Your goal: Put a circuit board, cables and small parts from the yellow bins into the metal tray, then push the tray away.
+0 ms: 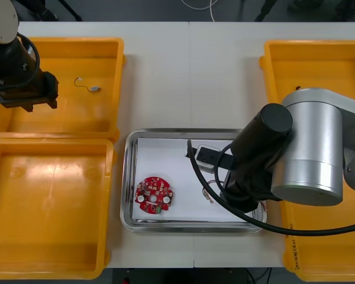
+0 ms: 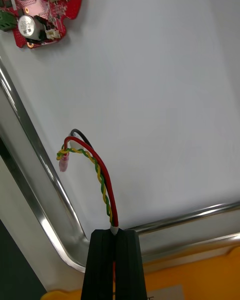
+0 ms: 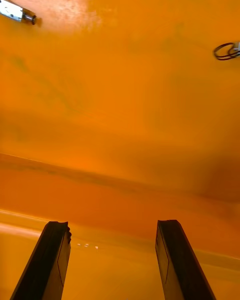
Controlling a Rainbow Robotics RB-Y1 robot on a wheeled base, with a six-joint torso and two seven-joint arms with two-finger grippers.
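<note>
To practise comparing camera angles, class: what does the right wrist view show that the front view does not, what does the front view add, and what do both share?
Right wrist view: the right gripper, its fingers shut on a red and yellow cable, held over the white inside of the metal tray near a corner of its rim.
Front view: the right arm covers that grasp. This view adds the yellow bins on both sides and the left gripper over the far left bin, where a small metal part lies.
Both: the red circuit board lying in the tray.
</note>
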